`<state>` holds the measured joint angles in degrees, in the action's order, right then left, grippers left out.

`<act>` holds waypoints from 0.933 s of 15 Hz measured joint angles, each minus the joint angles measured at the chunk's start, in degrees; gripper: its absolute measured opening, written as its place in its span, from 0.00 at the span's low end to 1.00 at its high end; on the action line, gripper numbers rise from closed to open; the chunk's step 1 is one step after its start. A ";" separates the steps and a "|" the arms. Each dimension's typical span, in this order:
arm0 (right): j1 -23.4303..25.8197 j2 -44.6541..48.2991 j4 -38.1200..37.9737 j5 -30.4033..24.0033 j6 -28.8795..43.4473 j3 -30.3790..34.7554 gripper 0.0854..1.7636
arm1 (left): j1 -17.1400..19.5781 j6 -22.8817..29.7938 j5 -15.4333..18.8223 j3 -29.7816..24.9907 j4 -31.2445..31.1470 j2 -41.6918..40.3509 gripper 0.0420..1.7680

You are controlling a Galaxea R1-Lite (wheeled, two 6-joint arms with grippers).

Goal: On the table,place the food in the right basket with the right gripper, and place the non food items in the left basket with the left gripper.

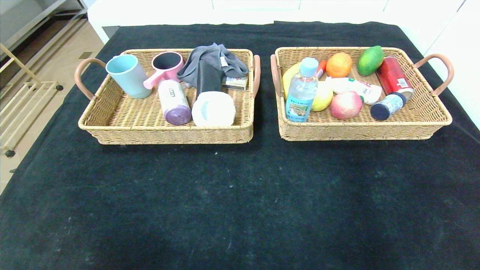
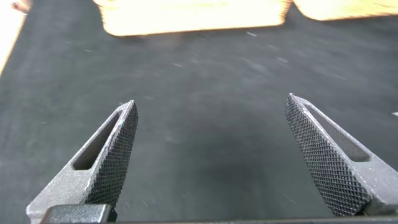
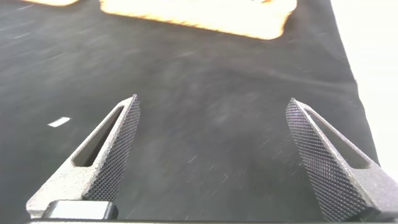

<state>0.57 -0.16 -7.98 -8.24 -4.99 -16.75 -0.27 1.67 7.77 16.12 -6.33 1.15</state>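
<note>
The left wicker basket (image 1: pixel 112 112) holds a teal cup (image 1: pixel 128 75), a pink cup (image 1: pixel 167 65), a grey cloth (image 1: pixel 213 60), a white-and-purple tube (image 1: pixel 173 102), a white round lid (image 1: pixel 213 108) and a small box (image 1: pixel 235 82). The right wicker basket (image 1: pixel 420 116) holds a water bottle (image 1: pixel 302 90), an orange (image 1: pixel 339 64), a green mango (image 1: pixel 370 60), a red can (image 1: pixel 393 78), a pink apple (image 1: pixel 345 105), a yellow fruit (image 1: pixel 323 98), a white packet (image 1: pixel 354 88) and a dark-capped jar (image 1: pixel 387 106). Neither gripper shows in the head view. My left gripper (image 2: pixel 211 109) and right gripper (image 3: pixel 212 109) are open and empty over bare black cloth.
The black tablecloth (image 1: pixel 240 195) covers the table in front of the baskets. Both baskets' front walls show far off in the left wrist view (image 2: pixel 193 15) and the right wrist view (image 3: pixel 199 12). A wooden rack (image 1: pixel 18 105) stands on the floor at the left.
</note>
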 joint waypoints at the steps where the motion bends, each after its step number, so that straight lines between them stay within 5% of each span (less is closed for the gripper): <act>1: 0.00 0.06 5.38 2.01 -0.09 4.63 0.97 | 0.00 -0.05 -1.55 -4.66 4.22 -0.18 0.97; 5: -0.02 0.16 6.75 8.22 -0.88 12.15 0.97 | 0.00 -1.34 -5.01 -13.81 6.99 -0.88 0.97; 8: -0.05 0.18 0.82 8.46 -1.13 12.57 0.97 | 0.00 -1.38 -5.53 -14.77 6.81 -1.04 0.97; 10: -0.05 0.18 0.57 9.92 -1.45 12.62 0.97 | 0.00 -3.79 -7.79 -15.37 7.06 -1.07 0.97; 14: -0.05 0.21 0.82 10.74 -2.78 12.62 0.97 | 0.02 -6.00 -7.13 -16.04 6.95 -1.10 0.97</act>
<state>0.52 0.05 -7.17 2.50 -7.77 -4.13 -0.24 -4.33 0.63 0.07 0.62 0.05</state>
